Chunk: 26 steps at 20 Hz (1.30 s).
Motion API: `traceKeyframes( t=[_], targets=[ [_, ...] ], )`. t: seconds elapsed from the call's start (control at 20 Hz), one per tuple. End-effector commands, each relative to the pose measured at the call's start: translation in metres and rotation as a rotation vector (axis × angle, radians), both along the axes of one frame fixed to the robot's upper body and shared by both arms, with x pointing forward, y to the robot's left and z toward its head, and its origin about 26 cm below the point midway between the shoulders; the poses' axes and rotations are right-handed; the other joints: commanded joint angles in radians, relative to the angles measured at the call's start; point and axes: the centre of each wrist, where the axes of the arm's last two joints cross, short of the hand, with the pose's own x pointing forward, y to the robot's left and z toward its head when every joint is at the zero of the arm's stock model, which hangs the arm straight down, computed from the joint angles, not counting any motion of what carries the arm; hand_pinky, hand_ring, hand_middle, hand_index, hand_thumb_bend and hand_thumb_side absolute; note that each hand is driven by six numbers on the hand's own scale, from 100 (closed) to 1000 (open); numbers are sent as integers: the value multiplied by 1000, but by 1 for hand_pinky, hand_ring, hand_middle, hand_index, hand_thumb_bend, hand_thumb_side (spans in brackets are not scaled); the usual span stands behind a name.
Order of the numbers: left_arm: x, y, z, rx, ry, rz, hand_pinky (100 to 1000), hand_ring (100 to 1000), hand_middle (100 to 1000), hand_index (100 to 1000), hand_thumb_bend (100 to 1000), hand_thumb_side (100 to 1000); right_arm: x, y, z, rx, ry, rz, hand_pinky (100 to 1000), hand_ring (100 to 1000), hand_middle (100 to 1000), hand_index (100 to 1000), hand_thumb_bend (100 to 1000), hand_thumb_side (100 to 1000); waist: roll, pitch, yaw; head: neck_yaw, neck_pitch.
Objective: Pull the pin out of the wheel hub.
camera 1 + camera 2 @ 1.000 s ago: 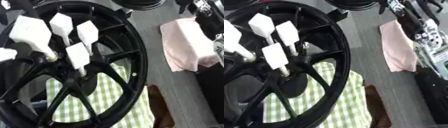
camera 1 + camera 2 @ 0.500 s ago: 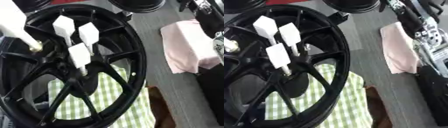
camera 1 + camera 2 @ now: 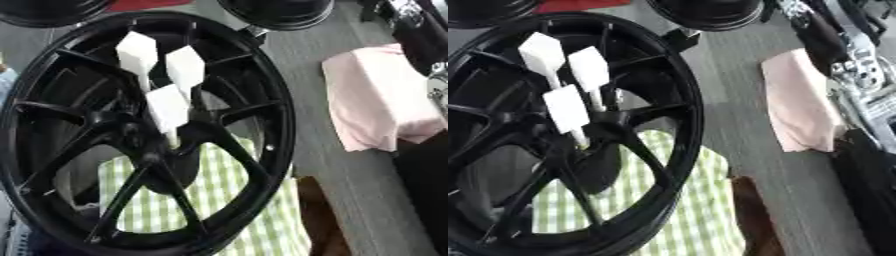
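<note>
The black spoked wheel hub (image 3: 254, 150) lies flat and fills the left of both views. Three white pins with block-shaped heads stand upright near its centre: one at the back left (image 3: 136, 50), one beside it on the right (image 3: 185, 67), and one in front (image 3: 168, 107) with its thin stem going down into the hub's middle. Nothing touches them. My left hand is out of view. Black and silver parts of my right arm (image 3: 857, 70) run down the right edge, away from the wheel.
A green checked cloth (image 3: 254, 220) lies under the wheel's front. A folded pink cloth (image 3: 381, 100) rests on the grey table to the right. Other black wheels (image 3: 280, 12) stand at the back. A brown thing (image 3: 750, 220) lies by the checked cloth.
A large white pin at the wheel's upper left rose out toward the upper left and has left the view. The three remaining pins stay put, and the camera has shifted.
</note>
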Motion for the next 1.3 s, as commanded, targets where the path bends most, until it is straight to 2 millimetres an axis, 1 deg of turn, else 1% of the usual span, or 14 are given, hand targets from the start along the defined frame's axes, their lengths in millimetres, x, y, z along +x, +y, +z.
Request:
traceKeyframes(
  t=[0.05, 0.15, 0.3, 0.5, 0.65, 0.7, 0.75, 0.85, 0.9, 1.0, 1.05, 1.1, 1.15, 1.3],
  targets=[
    [-1, 40, 12, -66, -68, 151, 624, 132, 100, 250, 102, 105, -4, -3, 12, -30, -33, -19, 943, 938, 394, 636, 100, 691, -7, -27, 3, -22, -1],
    [4, 62, 5, -127, -70, 216, 629, 130, 100, 250, 100, 107, -5, -4, 11, -24, -35, -28, 942, 937, 394, 637, 100, 688, -17, -31, 5, -40, -4],
    [10, 86, -7, -197, -76, 288, 632, 129, 100, 251, 100, 110, -6, -6, 10, -13, -42, -45, 942, 937, 395, 637, 100, 685, -30, -39, 7, -66, 6],
    [13, 101, -30, -240, -72, 352, 642, 149, 100, 277, 100, 125, -7, -8, 9, 10, -47, -63, 942, 937, 395, 637, 100, 686, -46, -44, 13, -92, 9],
    [16, 109, -52, -291, -75, 387, 669, 182, 100, 307, 100, 154, -7, -8, 8, 25, -45, -73, 942, 937, 394, 637, 100, 687, -55, -44, 13, -93, 4],
    [16, 111, -59, -309, -77, 402, 678, 196, 119, 327, 100, 161, -7, -9, 8, 28, -44, -75, 942, 937, 394, 637, 100, 688, -57, -43, 12, -91, 2],
    [18, 112, -70, -324, -61, 405, 705, 250, 188, 391, 100, 125, -8, -9, 7, 31, -42, -79, 942, 937, 394, 636, 100, 690, -59, -42, 10, -90, 0],
    [18, 111, -87, -335, -15, 380, 792, 422, 366, 561, 131, 100, -8, -10, 5, 35, -35, -88, 942, 938, 394, 635, 100, 682, -62, -40, 8, -89, -2],
    [18, 110, -94, -331, 5, 368, 866, 563, 516, 711, 195, 179, -9, -10, 4, 35, -32, -92, 942, 938, 394, 635, 100, 683, -63, -40, 8, -88, -4],
    [16, 110, -104, -311, 23, 363, 934, 727, 690, 829, 339, 484, -9, -11, 3, 34, -32, -101, 942, 938, 394, 636, 100, 691, -65, -39, 9, -86, -9],
    [14, 110, -108, -299, 20, 367, 964, 778, 758, 875, 415, 623, -10, -12, 2, 35, -32, -106, 942, 938, 394, 636, 100, 693, -66, -38, 9, -86, -10],
    [13, 109, -112, -287, 13, 370, 964, 778, 758, 875, 415, 623, -10, -12, 2, 35, -32, -110, 942, 938, 394, 636, 100, 693, -67, -37, 9, -85, -10],
    [12, 107, -115, -283, 6, 371, 978, 795, 790, 903, 426, 718, -10, -12, 2, 35, -33, -114, 942, 938, 395, 637, 100, 694, -67, -36, 10, -84, -10],
    [8, 105, -121, -293, -16, 392, 978, 792, 791, 908, 392, 779, -11, -14, 1, 36, -38, -124, 942, 937, 395, 637, 100, 693, -69, -34, 9, -82, -15]
  ],
)
